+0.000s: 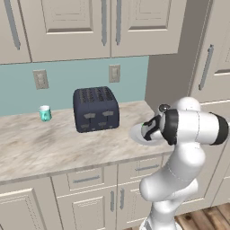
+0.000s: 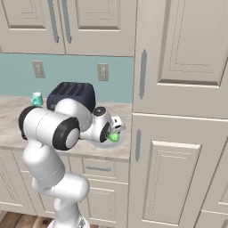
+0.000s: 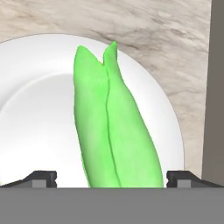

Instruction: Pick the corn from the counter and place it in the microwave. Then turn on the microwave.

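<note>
Beige marbled counter (image 1: 54,143) spans the left base view, carrying a dark toaster (image 1: 95,108), a small teal cup (image 1: 45,113) near the backsplash, and a white plate (image 1: 137,134) at its right end. I see the arm bent over that plate, with the gripper (image 1: 147,130) low above it and a sliver of green beside it.

Right base view: the corn (image 2: 114,137) lies on the plate at the counter's end, just beside the tall cabinet (image 2: 178,111). The gripper hangs directly over the plate, close to the corn.

Hand view: the corn fills the centre, lying lengthwise on the plate, husk tips pointing away from the camera. The two fingertips (image 3: 41,178) stand wide apart, one on each side of the cob, not touching it. The gripper is released and holds nothing.

Step in hand, as I judge it: the pick approach, with the jaws straddling the corn. The next move calls for a short further descent, then closing across the cob's width near its thick end before lifting.
</note>
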Motion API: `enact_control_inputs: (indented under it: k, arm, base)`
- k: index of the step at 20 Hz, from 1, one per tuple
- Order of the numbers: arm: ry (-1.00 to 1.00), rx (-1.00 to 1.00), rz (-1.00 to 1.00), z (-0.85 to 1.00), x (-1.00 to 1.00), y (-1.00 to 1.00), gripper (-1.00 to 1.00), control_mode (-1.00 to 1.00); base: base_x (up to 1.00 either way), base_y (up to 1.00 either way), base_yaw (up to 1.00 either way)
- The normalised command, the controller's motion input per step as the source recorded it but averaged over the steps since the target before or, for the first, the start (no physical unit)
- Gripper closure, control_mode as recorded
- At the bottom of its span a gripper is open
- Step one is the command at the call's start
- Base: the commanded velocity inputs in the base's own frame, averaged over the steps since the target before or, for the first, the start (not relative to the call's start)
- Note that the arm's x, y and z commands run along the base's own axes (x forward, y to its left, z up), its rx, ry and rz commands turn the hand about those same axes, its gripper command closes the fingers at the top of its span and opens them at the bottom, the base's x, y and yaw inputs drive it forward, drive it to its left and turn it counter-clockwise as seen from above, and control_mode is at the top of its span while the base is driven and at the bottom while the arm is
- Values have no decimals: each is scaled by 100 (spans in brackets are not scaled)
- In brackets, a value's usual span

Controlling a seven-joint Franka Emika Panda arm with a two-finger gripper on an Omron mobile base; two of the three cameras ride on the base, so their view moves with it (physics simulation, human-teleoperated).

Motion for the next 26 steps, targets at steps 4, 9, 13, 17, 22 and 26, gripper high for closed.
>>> enact_control_inputs:
  k: [4, 9, 13, 17, 22, 26]
  arm:
    - [0, 0, 0, -10, 10, -2, -100, -100]
    - [0, 0, 0, -9, 12, -8, -100, -100]
    - [0, 0, 0, -6, 12, -6, -100, -100]
    - [0, 0, 0, -5, 9, -3, -100, -100]
    - [0, 0, 0, -7, 11, -1, 100, -100]
    - [0, 1, 0, -10, 16, 0, 100, -100]
  base:
    - [0, 0, 0]
    - [0, 0, 0]
    - [0, 0, 0]
    - [0, 0, 0]
    - [0, 0, 0]
    - [0, 0, 0]
